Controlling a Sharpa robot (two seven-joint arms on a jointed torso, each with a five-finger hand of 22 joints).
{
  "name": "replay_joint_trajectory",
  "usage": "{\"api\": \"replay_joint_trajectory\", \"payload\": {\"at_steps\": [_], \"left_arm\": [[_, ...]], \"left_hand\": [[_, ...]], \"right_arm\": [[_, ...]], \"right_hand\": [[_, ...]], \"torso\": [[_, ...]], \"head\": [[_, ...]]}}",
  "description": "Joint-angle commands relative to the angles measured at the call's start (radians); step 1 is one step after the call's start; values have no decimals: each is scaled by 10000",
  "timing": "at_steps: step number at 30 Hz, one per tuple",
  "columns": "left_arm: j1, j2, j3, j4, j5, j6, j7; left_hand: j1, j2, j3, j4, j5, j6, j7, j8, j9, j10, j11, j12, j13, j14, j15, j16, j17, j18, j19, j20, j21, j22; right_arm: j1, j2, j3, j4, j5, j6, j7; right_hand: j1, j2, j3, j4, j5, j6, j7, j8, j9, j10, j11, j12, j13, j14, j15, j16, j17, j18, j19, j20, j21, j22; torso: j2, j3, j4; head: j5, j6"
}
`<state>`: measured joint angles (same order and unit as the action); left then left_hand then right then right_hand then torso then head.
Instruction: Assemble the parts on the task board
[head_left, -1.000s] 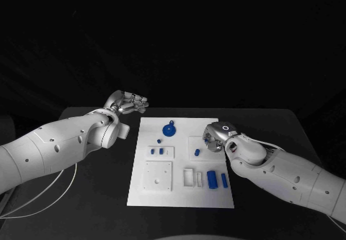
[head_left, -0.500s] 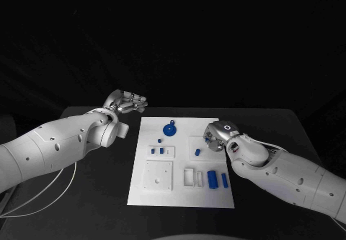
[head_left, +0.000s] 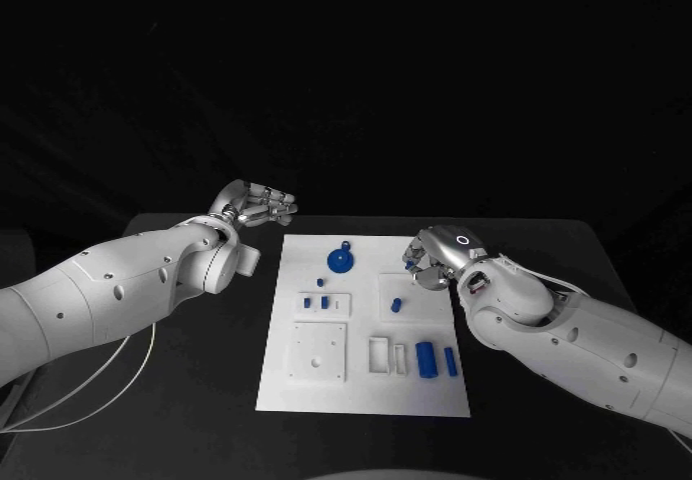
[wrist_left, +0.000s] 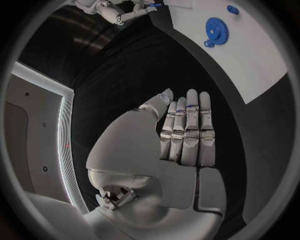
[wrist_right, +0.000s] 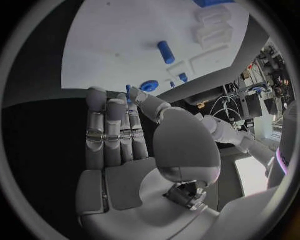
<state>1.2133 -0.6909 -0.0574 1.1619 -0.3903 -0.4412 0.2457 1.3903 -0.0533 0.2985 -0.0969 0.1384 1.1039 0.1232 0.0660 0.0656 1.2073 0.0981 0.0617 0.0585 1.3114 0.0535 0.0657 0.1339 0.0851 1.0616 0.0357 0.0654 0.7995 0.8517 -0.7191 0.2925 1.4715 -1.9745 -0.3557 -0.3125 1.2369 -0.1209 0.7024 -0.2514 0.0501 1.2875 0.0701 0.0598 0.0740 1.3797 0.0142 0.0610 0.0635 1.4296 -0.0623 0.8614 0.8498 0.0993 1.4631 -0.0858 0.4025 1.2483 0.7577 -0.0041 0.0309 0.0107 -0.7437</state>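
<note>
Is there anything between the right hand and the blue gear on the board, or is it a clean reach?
Nothing visible blocks it. The right hand hovers over the task board's right edge, the blue gear lies beside it, and only bare white board separates them.

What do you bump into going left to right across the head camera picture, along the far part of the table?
Left hand → blue gear on the white task board → right hand.
</note>
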Motion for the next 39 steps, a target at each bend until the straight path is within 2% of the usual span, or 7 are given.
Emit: {"api": "replay_joint_trajectory", "payload": {"at_steps": [1,7,11,16,27,34,39], "left_arm": [[14,53,8,9,99,174,51],[13,161,6,-32,104,175,22],[13,262,5,-92,105,160,5],[14,428,5,-211,105,133,-17],[15,784,5,-398,105,124,-103],[16,891,5,-435,105,163,-126],[15,948,6,-438,135,221,-120]], "left_hand": [[7,82,-57,3,-69,37,18,-23,-6,-65,-20,-19,1,-24,43,-26,0,-119,24,14,38,-8],[12,94,-58,8,-71,38,20,-22,-5,-75,-16,-19,1,-42,50,-26,-8,-118,13,21,37,-30],[13,97,-59,9,-72,38,20,-22,-5,-77,-15,-19,1,-46,51,-26,-9,-118,11,22,36,-34],[6,109,-69,26,-82,38,19,-23,-5,-77,-15,-18,1,-54,56,-26,-15,-117,5,28,36,-58],[9,122,-66,35,-84,42,18,-22,-5,-73,-18,-17,1,-60,57,-26,-17,-117,3,31,35,-67],[6,135,-75,63,-92,47,15,-21,-4,-71,-17,-17,2,-75,64,-27,-22,-118,-3,37,34,-98],[7,148,-84,100,-95,42,15,-22,-5,-68,-19,-17,2,-80,68,-25,-24,-116,6,42,34,-161]], "right_arm": [[-19,23,16,285,335,-42,190],[-114,209,19,776,379,-1,245],[-189,446,-70,965,261,39,265],[-231,834,-452,963,62,160,297],[-326,1617,-1356,559,-301,561,414],[-373,1810,-1634,371,-470,577,364],[-469,1945,-1743,218,-568,492,289]], "right_hand": [[-24,60,-14,-49,5,44,10,42,11,58,12,7,13,7,-65,-44,10,179,416,-64,54,15],[-17,82,-35,-51,9,33,14,43,12,46,17,6,14,8,-62,-71,28,183,411,-62,-2,8],[-14,87,-37,-54,12,25,15,41,11,40,19,6,14,6,-61,-76,30,182,412,-60,3,12],[-13,98,-46,-69,15,25,16,43,15,39,20,7,16,9,-58,-84,40,185,415,-57,5,21],[-25,119,-43,-109,22,13,20,42,17,30,27,7,17,7,-53,-103,49,197,413,-50,-38,23],[-40,131,-49,-133,27,9,23,42,19,27,28,8,17,7,-50,-109,56,201,413,-46,-43,33],[-41,132,-49,-136,27,10,22,42,20,28,28,8,17,9,-51,-109,57,201,414,-47,-42,34]], "torso": [[-14,-11,9],[-15,-28,45],[-11,-47,36],[-26,-83,50],[-8,-60,57],[-13,-75,23],[3,-45,56]], "head": [[143,15],[377,18],[557,22],[740,-42],[1079,-188],[1216,-283],[1346,-395]]}}
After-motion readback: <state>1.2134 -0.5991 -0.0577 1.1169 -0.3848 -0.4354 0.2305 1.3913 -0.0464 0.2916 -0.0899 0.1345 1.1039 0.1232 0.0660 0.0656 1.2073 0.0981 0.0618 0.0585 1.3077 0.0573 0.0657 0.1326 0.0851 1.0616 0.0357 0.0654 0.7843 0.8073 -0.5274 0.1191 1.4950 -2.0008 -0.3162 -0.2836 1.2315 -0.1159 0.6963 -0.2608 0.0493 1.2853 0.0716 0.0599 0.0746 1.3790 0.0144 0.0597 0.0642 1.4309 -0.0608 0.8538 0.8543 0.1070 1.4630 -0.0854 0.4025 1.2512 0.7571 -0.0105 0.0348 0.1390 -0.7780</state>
